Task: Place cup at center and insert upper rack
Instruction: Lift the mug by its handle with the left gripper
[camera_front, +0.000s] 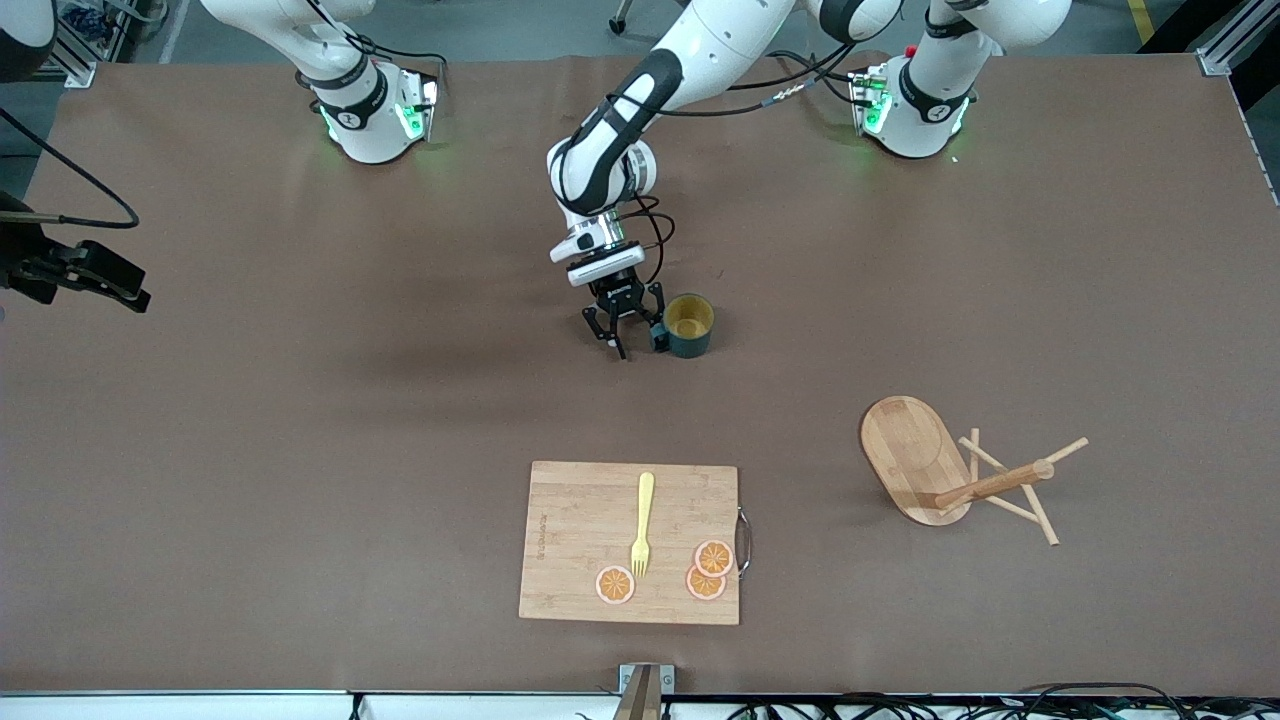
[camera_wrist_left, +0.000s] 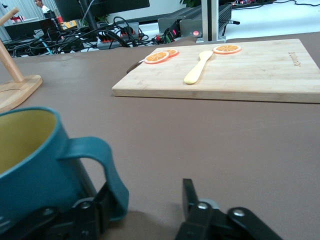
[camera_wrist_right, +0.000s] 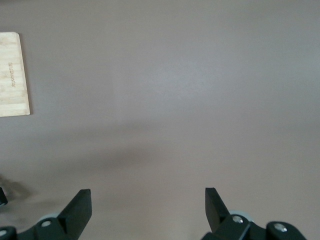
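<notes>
The cup (camera_front: 689, 325) stands upright on the bench (camera_front: 300, 400), just beside the left hand (camera_front: 622, 325), whose spread fingers straddle its handle. The right hand (camera_wrist_right: 147, 210) waits spread.

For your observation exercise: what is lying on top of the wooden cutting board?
On the cutting board lie a yellow fork and three orange slices; two of the slices overlap, so part of the lower one is covered. Nothing can be seen of what the board itself covers.

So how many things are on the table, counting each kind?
Dark teal cup: 1
Light wooden mug stand, upright: 1
Rectangular bamboo cutting board: 1
Yellow fork: 1
Orange slices: 3
Total: 7
</notes>
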